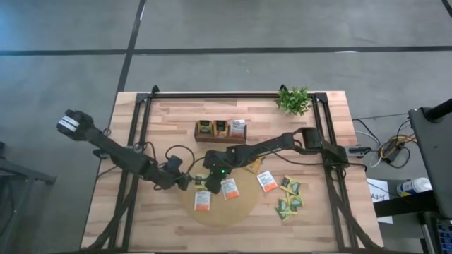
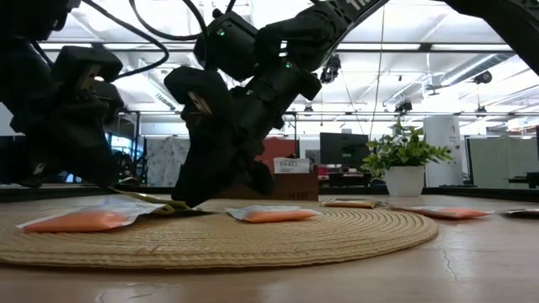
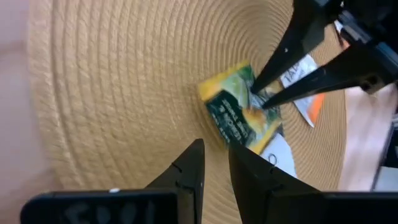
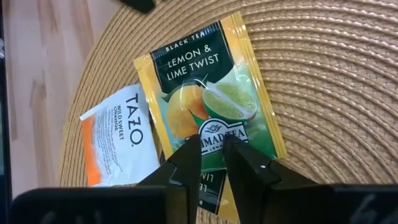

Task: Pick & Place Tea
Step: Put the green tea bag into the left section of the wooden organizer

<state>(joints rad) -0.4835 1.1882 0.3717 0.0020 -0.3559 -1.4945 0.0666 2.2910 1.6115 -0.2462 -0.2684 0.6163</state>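
A yellow tea sachet [image 4: 205, 87] printed with lemon and lime lies face up on the round tan mat [image 1: 219, 212], one side overlapping a white-and-orange sachet [image 4: 118, 143]. My right gripper [image 4: 212, 148] comes down on the yellow sachet [image 3: 239, 109] and is shut on it. My left gripper [image 3: 216, 163] hovers over the mat's left part [image 1: 185, 182], just short of the sachet. Its fingers stand a narrow gap apart with nothing between them. Another white-and-orange sachet [image 1: 229, 188] lies on the mat. My right gripper has its two fingers on the yellow sachet's printed face [image 4: 211, 134], toward its lower end, close together. They slant down from the table's right and far side. The fingertips hide the spot they meet. The sachet lies on the mat and partly on the white sachet.
A dark tray [image 1: 220, 130] with sachets in its compartments stands behind the mat. One white-and-orange sachet [image 1: 267, 181] and a loose heap of green and yellow sachets [image 1: 289, 199] lie on the wood to the right. A small plant [image 1: 293, 100] stands at the far edge.
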